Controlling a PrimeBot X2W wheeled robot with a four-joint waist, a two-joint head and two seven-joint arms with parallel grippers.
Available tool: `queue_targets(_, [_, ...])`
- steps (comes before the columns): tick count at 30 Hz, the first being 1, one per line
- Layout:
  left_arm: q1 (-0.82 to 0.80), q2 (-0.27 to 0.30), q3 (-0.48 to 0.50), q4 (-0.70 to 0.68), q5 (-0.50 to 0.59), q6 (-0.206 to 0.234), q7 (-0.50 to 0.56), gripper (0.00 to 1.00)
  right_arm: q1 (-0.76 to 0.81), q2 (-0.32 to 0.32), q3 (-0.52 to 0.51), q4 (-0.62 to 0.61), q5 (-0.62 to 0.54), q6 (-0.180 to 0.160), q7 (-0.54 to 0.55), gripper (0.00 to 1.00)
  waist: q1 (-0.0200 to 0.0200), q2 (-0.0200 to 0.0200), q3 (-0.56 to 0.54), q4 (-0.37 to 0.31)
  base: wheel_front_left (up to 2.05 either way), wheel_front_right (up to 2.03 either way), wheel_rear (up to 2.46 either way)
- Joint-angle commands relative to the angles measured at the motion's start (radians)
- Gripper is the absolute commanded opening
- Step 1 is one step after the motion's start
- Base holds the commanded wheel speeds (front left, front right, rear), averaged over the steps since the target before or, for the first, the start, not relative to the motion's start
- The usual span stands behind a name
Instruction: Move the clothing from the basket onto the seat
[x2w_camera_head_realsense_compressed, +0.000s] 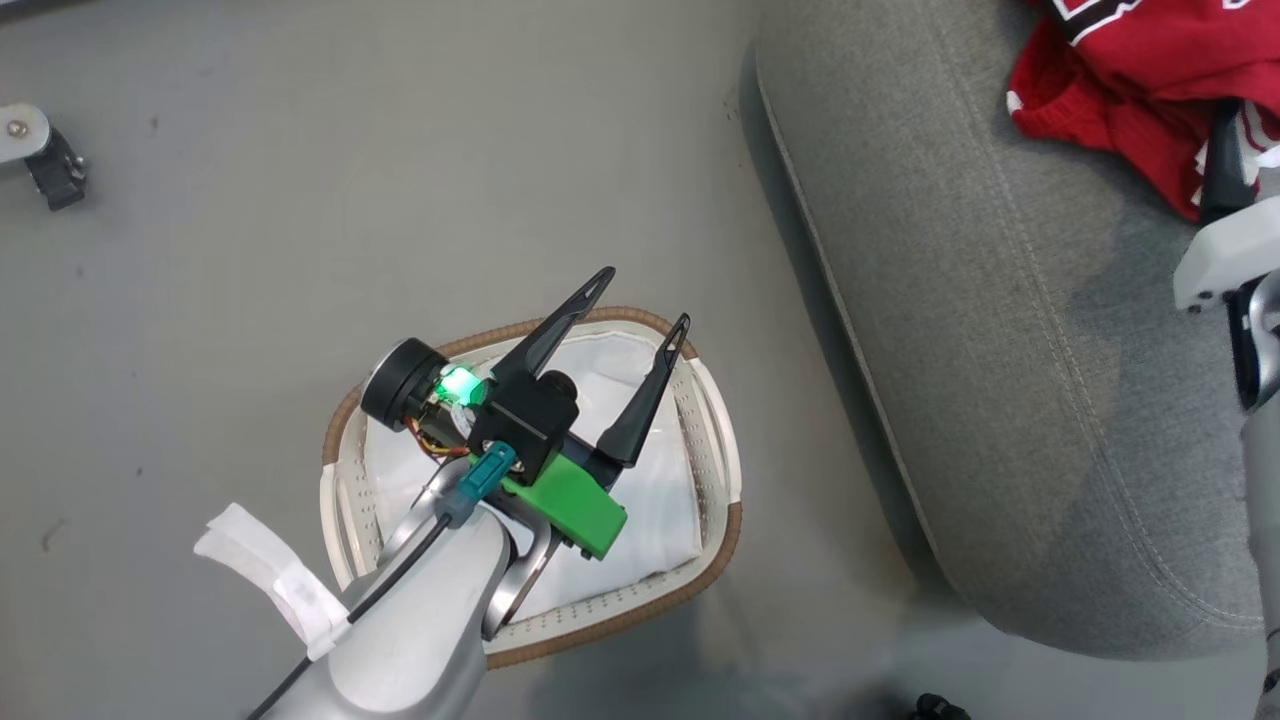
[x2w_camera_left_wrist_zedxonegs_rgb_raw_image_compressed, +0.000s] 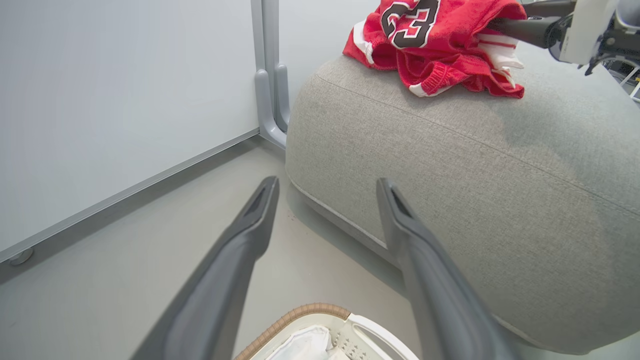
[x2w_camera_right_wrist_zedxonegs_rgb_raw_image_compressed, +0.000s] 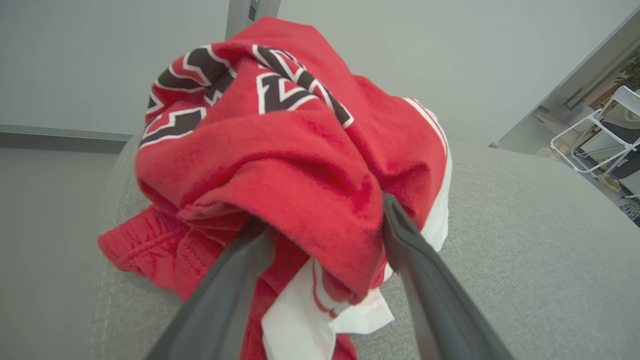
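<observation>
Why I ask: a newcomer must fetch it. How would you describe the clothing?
Find the large grey seat beside the white basket. On the seat lies the clothing, a crumpled heap: bright red with white trim and black numbering, unlike the basket's white liner.

Head view: set high above the floor (x2w_camera_head_realsense_compressed: 300, 200), facing almost straight down. The seat (x2w_camera_head_realsense_compressed: 1000, 350) takes the right side, and the basket (x2w_camera_head_realsense_compressed: 722, 440) lies on the floor beside it, under the left end effector (x2w_camera_head_realsense_compressed: 648, 295).

Left wrist view: low, just over the basket rim, facing the seat's side and the wall panel (x2w_camera_left_wrist_zedxonegs_rgb_raw_image_compressed: 100, 100) behind it.

Right wrist view: very near, above the seat's top, close up against the clothing (x2w_camera_right_wrist_zedxonegs_rgb_raw_image_compressed: 300, 150).

All three views share the seat and the clothing. The head and left wrist views share the basket.
</observation>
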Motion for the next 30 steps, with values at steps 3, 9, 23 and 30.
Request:
queue_targets(3, [0.027,0.000,0.017,0.001,-0.018,-0.004,-0.003,1.00,0.082,0.027,0.024,-0.049,0.013,-0.001,-0.004,1.00,-0.0001,0.0000,-0.066,-0.042,0.00,0.00,0.00])
queue_targets(9, [0.071,-0.023,0.078,-0.011,-0.065,-0.005,-0.003,1.00,0.156,0.047,0.073,-0.105,0.034,-0.001,-0.005,1.00,-0.0001,0.0000,-0.142,-0.048,0.00,0.00,0.00])
queue_targets(23, [0.168,-0.072,0.221,0.010,-0.075,0.024,-0.003,1.00,0.253,0.076,0.121,-0.234,0.044,-0.001,-0.005,1.00,-0.0001,0.0000,-0.305,0.056,0.00,0.00,0.00])
queue_targets(30, [0.243,-0.079,0.315,0.006,-0.075,0.040,-0.002,1.00,0.315,0.130,0.127,-0.269,0.062,-0.001,-0.005,1.00,-0.0001,0.0000,-0.368,0.134,0.00,0.00,0.00])
